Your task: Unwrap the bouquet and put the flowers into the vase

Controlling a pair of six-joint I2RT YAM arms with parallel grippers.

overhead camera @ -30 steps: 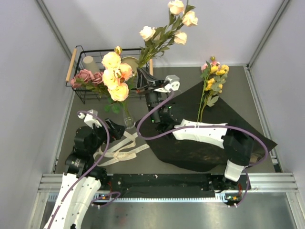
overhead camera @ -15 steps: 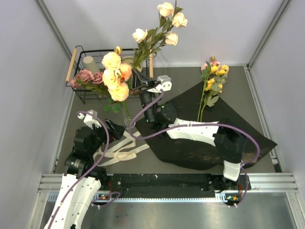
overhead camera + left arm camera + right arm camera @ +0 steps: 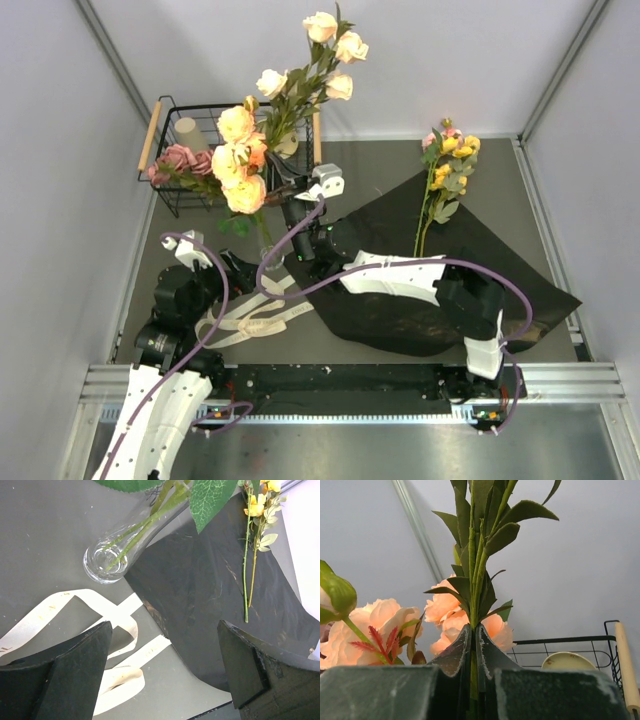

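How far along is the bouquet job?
Done: ribbon off, black paper lying open, peach flowers standing in the vase. In hand: right gripper shut on a cream rose stem, raised near the vase; left gripper open, empty. Left: seat that stem, then the yellow sprig lying on the paper.

I hold the cream rose spray [image 3: 305,75] upright by its green stem, pinched between my right fingers [image 3: 452,655], with its pale blooms high above the leaves and close beside the bunch in the vase. The vase [image 3: 101,561] is small, clear and round-rimmed. It stands on the worktop [image 3: 500,170] just off a corner of the black paper [image 3: 400,330], with several green stems inside it. Those stems carry peach and yellow roses [image 3: 240,165], with mauve roses [image 3: 180,158] leaning off to the left. The yellow spray [image 3: 449,165], pink at its tip, lies flat on the spread paper. The cream ribbon [image 3: 250,318] lies loose and looped near the vase.
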